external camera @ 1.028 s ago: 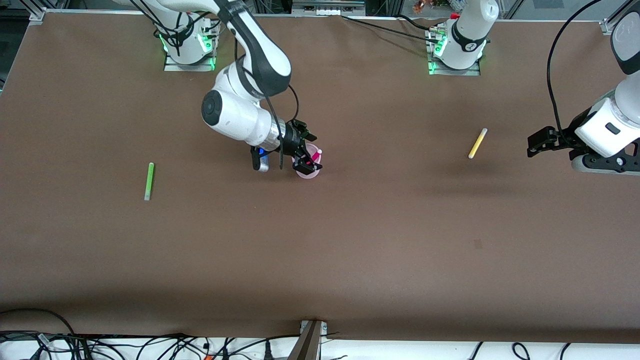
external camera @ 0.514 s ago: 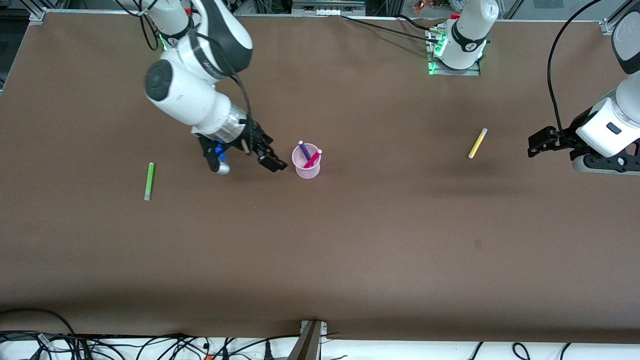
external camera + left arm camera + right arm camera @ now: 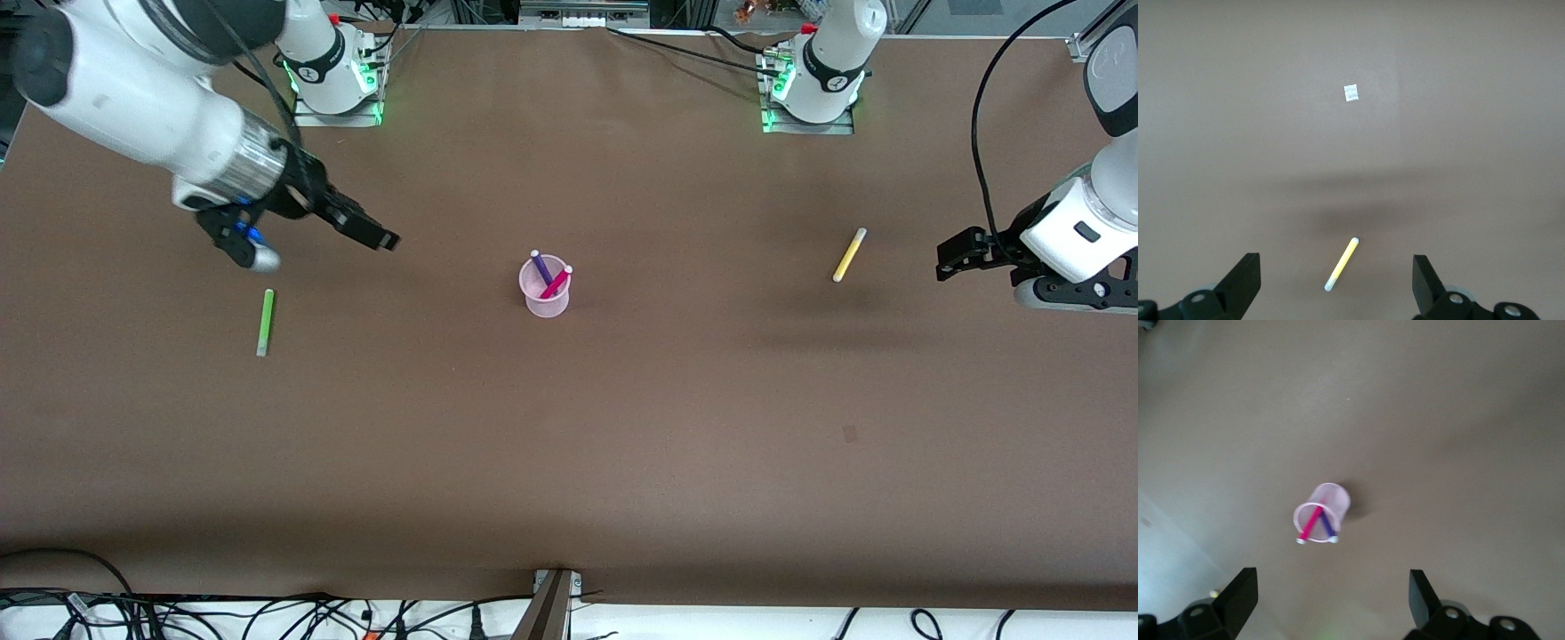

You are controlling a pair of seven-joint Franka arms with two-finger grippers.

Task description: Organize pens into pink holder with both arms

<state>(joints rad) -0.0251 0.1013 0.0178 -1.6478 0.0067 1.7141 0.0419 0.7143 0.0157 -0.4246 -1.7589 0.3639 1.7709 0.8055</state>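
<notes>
Pink holder (image 3: 544, 289) stands upright at mid-frame in the front view, just above center. Two pens are already in it: the purple pen (image 3: 540, 267) and the magenta pen (image 3: 556, 282), leaning crossed, pale ends sticking up over the rim. The right wrist view shows the same cup (image 3: 1322, 512) with both sticks inside.

Two pens remain loose on the table (image 3: 622, 427). Green pen (image 3: 265, 322) lies flat at mid-left of the frame, toward the right arm's end. Yellow pen (image 3: 849, 255) lies flat at mid-right, toward the left arm's end, well apart from the holder; it also shows in the left wrist view (image 3: 1341, 265).

Right gripper (image 3: 360, 229) hangs at upper left of the frame, over bare table above the green pen, fingers spread and empty. Left gripper (image 3: 949, 258) sits at the right edge of the frame, beside the yellow pen, fingers spread apart, empty, waiting.

Step in hand, by my read: half done, heading for pickup of the third pen. Next move likely calls for the right gripper to keep rising and pull back toward the upper left; the left has the yellow pen lined up between its fingers.
</notes>
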